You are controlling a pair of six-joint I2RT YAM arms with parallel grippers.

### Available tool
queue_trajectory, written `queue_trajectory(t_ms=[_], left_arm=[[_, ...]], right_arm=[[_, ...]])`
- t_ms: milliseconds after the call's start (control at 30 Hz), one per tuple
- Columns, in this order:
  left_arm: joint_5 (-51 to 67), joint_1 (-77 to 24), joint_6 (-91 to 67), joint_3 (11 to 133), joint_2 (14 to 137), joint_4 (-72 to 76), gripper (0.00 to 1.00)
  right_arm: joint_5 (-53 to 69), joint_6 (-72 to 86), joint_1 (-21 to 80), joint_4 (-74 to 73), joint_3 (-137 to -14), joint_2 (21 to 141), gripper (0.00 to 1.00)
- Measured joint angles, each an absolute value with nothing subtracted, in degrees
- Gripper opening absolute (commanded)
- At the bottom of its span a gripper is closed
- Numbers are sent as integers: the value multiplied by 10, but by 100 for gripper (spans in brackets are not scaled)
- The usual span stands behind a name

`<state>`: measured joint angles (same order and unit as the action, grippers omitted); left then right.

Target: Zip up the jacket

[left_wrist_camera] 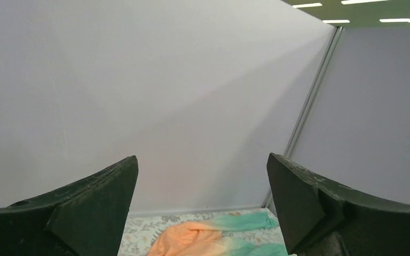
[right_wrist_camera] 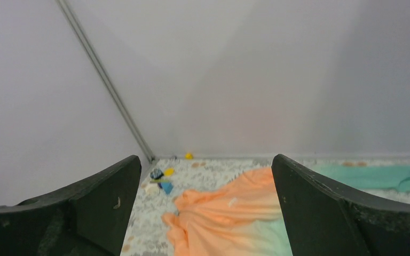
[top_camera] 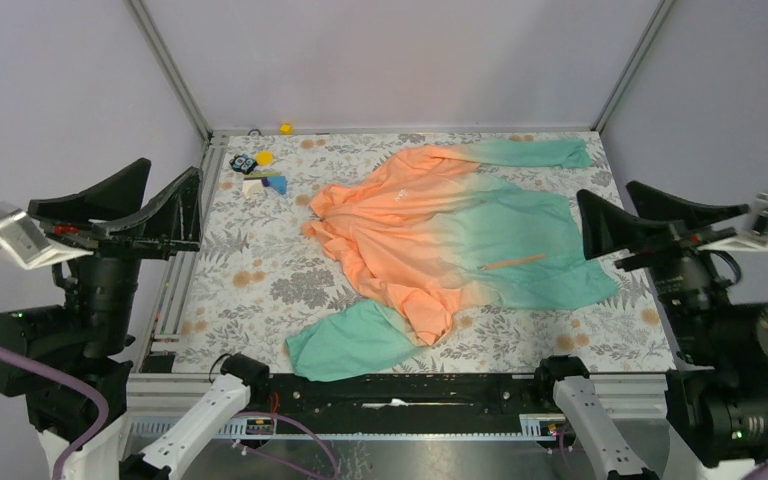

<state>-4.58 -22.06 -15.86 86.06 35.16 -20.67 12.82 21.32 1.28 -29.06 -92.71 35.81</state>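
Floral table (top_camera: pixel 260 290) held the jacket (top_camera: pixel 440 230) with hood at 9 o'clock and hem at 3, nearer your right gripper (top_camera: pixel 605 192); it and the left gripper (top_camera: pixel 172 172) stood spread, empty.

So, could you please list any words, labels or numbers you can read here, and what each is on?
No text is readable.
The jacket: a small pale mark on its orange part, too blurred to read.
The small colourful items at the table's far left: nothing legible.
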Motion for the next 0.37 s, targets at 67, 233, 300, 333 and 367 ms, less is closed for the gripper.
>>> queue_trajectory(t_ms=[67, 233, 300, 333, 367], left_arm=[[-51, -221, -155, 855, 341, -198, 99], [-57, -221, -154, 828, 329, -179, 99], [-58, -221, -154, 817, 330, -180, 99], [-58, -221, -154, 816, 332, -180, 99], [-58, -221, -154, 815, 335, -181, 99]], right_arm=[[112, 200, 48, -296, -886, 354, 100], [72, 188, 81, -315, -824, 326, 99], [55, 183, 88, -313, -823, 317, 100], [51, 178, 93, -312, -823, 312, 100], [50, 175, 96, -310, -823, 308, 100]])
